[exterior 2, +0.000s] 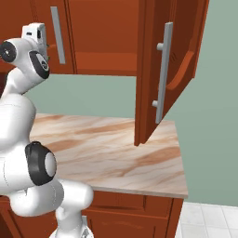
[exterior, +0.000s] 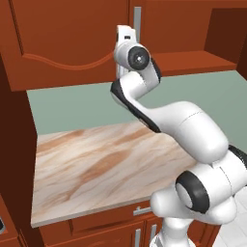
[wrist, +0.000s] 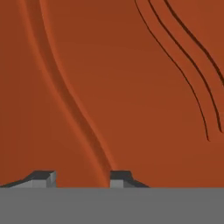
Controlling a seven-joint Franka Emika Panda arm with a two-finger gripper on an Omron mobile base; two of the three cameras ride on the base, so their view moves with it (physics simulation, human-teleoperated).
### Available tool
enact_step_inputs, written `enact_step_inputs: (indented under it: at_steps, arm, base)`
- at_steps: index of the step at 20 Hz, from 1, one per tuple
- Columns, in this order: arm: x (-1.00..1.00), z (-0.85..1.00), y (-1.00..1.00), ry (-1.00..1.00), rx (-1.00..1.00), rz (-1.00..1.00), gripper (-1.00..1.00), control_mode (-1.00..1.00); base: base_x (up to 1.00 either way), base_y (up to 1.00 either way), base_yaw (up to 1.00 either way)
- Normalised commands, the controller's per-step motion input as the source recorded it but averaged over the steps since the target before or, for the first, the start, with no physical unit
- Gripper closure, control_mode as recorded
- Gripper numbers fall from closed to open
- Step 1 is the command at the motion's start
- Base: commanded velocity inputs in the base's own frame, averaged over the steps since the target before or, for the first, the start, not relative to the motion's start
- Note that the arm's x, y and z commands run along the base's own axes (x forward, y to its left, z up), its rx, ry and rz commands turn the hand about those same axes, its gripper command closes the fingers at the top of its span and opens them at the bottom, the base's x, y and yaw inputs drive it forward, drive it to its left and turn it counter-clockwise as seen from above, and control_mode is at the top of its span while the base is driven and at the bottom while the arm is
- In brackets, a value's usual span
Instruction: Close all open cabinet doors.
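Reddish-brown wood makes up the cabinet doors above the tabletop. One open door (exterior 2: 160, 69) stands swung out over the right end of the tabletop (exterior 2: 116, 153), at an angle to the right base camera, its lower corner hanging above the marbled surface near the right edge. A long grey bar handle (exterior 2: 162, 72) runs vertically down its face, and the curved edge of its raised panel shows along the side toward the wall. To its left, the closed door (exterior 2: 102, 35) sits flush in the cabinet front with its own grey bar handle (exterior 2: 57, 35) next to the arm's upper part. In the left base view a wide door (exterior: 67, 38) with an arched panel line fills the upper left, above the back left part of the tabletop, and a grey handle (exterior: 137, 21) shows just behind the arm's wrist.

Up close, the hand (wrist: 78, 177) faces a door's wooden face, with the grooves of the raised panel curving across the view. Its two dark fingertips (wrist: 41, 178) stand with a gap between them and nothing held; the jaws are open, with only the door's surface ahead of them. Whether the tips touch the wood cannot be told.

Pale green wall (exterior: 144, 101) runs behind the tabletop, and low drawer fronts (exterior 2: 130, 209) sit beneath its front edge.
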Motion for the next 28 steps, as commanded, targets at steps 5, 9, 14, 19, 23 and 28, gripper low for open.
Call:
enact_step_inputs:
  at_steps: [5, 9, 14, 19, 23, 28]
  arm:
    - [-0.1, 0.0, -0.01, 0.01, 0.01, 0.09, -1.0, -1.0]
    - [-0.81, 0.0, 0.0, 0.0, 0.0, 0.14, -1.0, -1.0]
    - [-0.93, 0.05, 0.0, -0.04, 0.0, 0.16, -1.0, -1.0]
    - [-0.92, 0.19, -0.13, -0.02, 0.0, 0.1, -1.0, -1.0]
    - [-0.84, 0.28, -0.34, 0.0, 0.0, 0.04, -1.0, -1.0]
    - [-0.72, 0.36, -0.47, 0.0, 0.0, 0.02, -1.0, -1.0]
  base:
    - [0.0, 0.0, 0.0]
    - [0.0, 0.0, 0.0]
    - [0.0, 0.0, 0.0]
    - [0.0, 0.0, 0.0]
    - [0.0, 0.0, 0.0]
    - [0.0, 0.0, 0.0]
